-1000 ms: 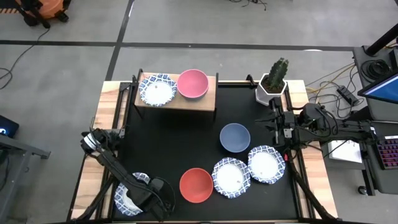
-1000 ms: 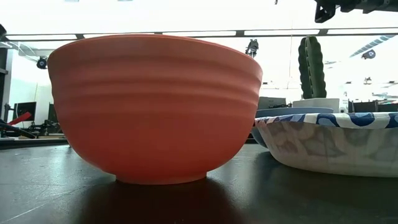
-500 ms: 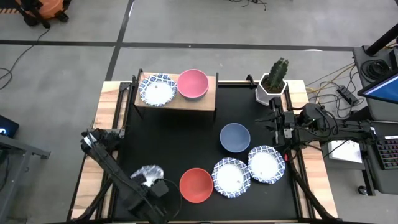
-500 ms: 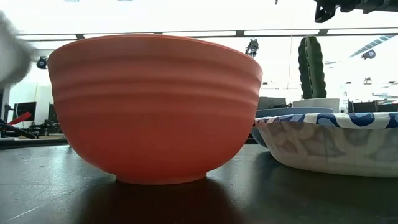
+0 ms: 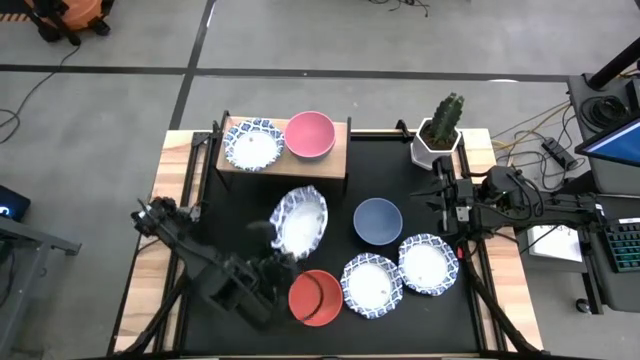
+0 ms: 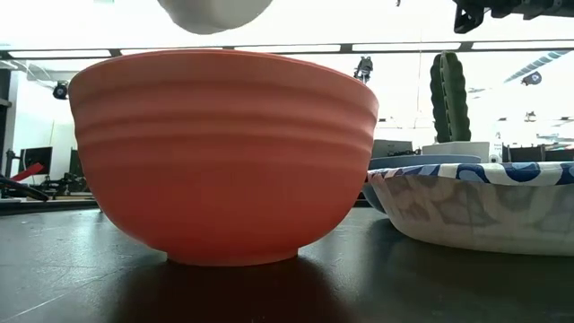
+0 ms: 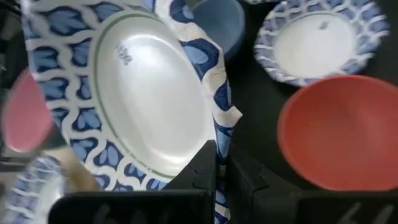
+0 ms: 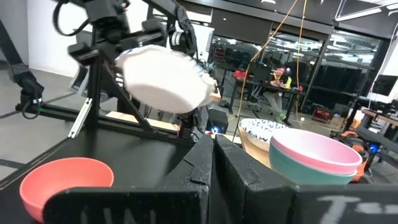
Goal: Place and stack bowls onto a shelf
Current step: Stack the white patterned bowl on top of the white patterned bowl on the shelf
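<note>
My left gripper (image 5: 281, 258) is shut on a white bowl with a blue-patterned rim (image 5: 301, 221), held in the air over the middle of the mat. The bowl's white underside shows at the top of the low view (image 6: 215, 13) and in the right wrist view (image 8: 165, 79). The shelf (image 5: 300, 167) at the far edge carries another patterned bowl (image 5: 253, 145) and a pink bowl (image 5: 310, 134) nested in a green one (image 8: 311, 171). On the mat stand a red bowl (image 5: 315, 298), a blue-grey bowl (image 5: 378, 221) and two patterned bowls (image 5: 372, 285) (image 5: 428, 265). My right gripper (image 8: 213, 144) waits shut at the right edge. My left gripper pinches the patterned bowl's rim (image 7: 219, 135) between its two fingers, on the bowl's near side, coming at it slanting from the near left. The bowl is lifted clear of the mat and tilted, its inside still facing up toward the high camera.
A cactus in a white pot (image 5: 438, 135) stands at the far right corner beside the right arm. The red bowl lies just to the right of the left arm's wrist. Bare mat shows on the left between the shelf and the left arm.
My left gripper has risen from the table's near left corner and swung toward the right and the far edge, carrying the patterned bowl. The bowl has left the mat, is lifted clear and now hangs tilted over the middle of the mat.
</note>
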